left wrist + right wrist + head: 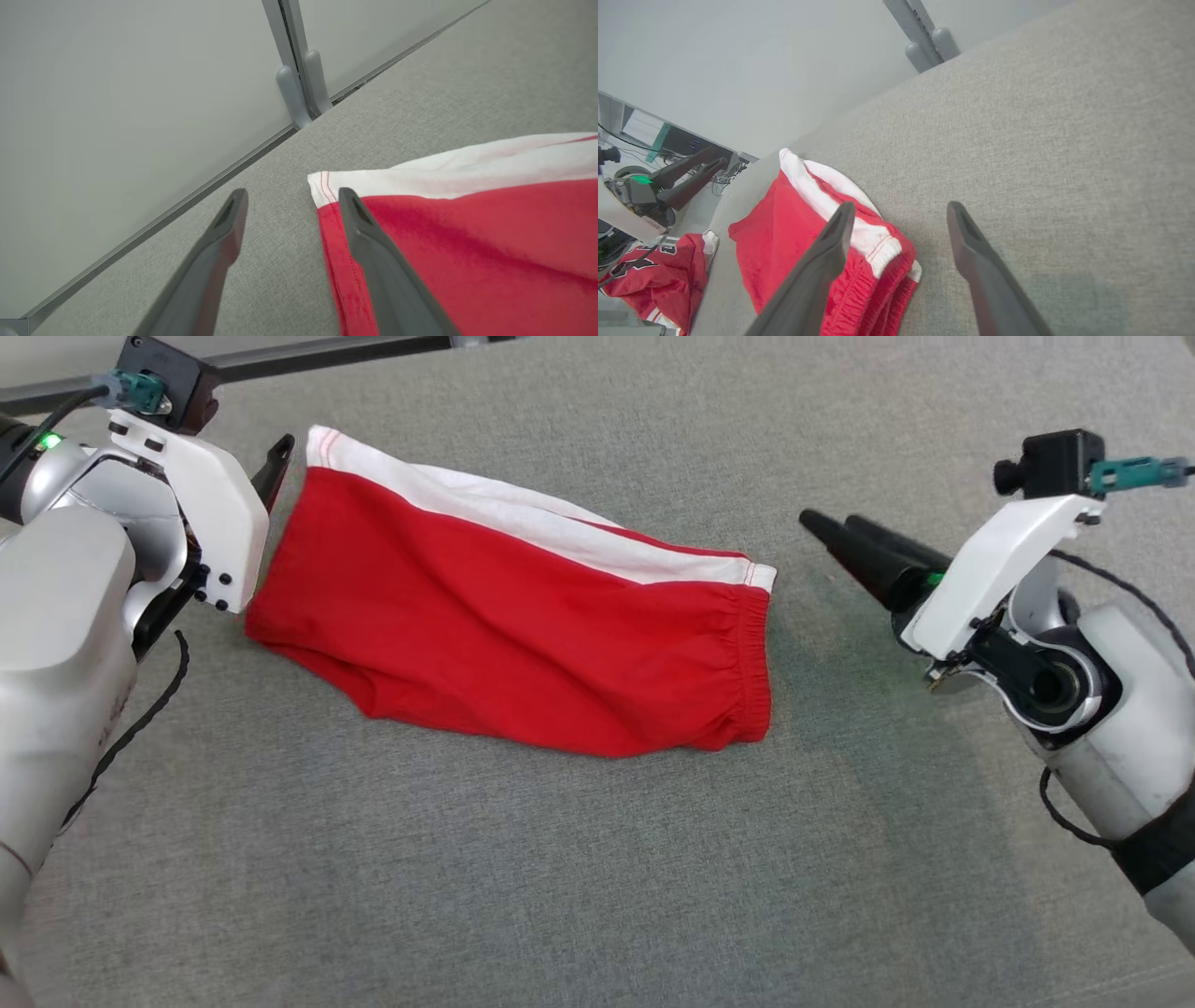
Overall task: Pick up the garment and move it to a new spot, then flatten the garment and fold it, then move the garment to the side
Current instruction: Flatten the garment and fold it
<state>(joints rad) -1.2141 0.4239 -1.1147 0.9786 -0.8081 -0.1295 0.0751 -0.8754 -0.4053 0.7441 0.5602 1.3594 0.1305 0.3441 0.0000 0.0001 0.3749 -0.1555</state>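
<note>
Grey cloth tabletop: shorts lie folded, seemingly once. Left gripper and right gripper flank them, jaws apart, empty. Next: grip both ends, slide aside.

The left gripper, two long dark tapered fingers, holds its jaws wide apart; the right gripper is likewise parted, pointing toward the left one.

You're on a grey woven-fabric tabletop, evenly lit. Pale grey wall panels line the far edge, joined at a grey post with two rounded pegs. Off the left edge you've got tangled cables and a red jersey.
</note>
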